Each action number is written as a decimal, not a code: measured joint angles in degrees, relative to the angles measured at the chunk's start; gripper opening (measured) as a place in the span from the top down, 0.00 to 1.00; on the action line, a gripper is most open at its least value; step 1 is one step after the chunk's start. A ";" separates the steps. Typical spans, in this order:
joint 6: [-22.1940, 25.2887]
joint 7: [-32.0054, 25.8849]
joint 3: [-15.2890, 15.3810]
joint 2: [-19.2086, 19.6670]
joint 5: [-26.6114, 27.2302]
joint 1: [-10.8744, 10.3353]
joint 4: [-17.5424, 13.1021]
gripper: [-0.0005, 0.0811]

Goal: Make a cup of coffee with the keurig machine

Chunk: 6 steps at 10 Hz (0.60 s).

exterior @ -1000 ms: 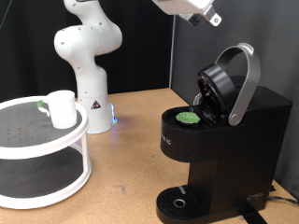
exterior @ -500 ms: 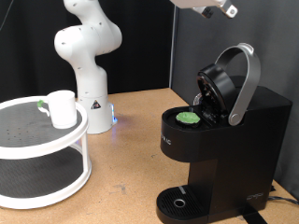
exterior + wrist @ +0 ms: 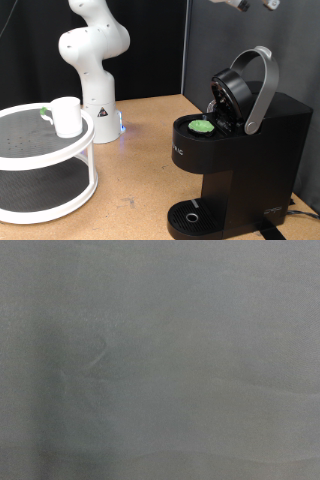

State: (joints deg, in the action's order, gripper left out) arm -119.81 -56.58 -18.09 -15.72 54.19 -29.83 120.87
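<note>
The keurig machine fills the exterior view's lower right, lid raised, a green-topped pod seated inside. A two-tier white stand at lower left carries the cup. The gripper barely shows at the top edge (jaws unreadable). The wrist view shows only grey blur.

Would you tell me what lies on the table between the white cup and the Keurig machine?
In the exterior view, the robot's white base stands between the cup on its white tiered stand and the keurig machine; otherwise only bare wooden table.
</note>
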 joint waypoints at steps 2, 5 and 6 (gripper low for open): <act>-0.18 2.42 1.39 1.40 0.05 -0.49 -1.80 0.01; -2.36 4.07 3.73 3.13 0.05 -0.85 -3.39 0.01; -2.71 4.47 4.37 3.78 0.05 -0.95 -3.61 0.01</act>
State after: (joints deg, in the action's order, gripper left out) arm -122.52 -52.11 -13.73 -11.94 54.24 -30.78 117.26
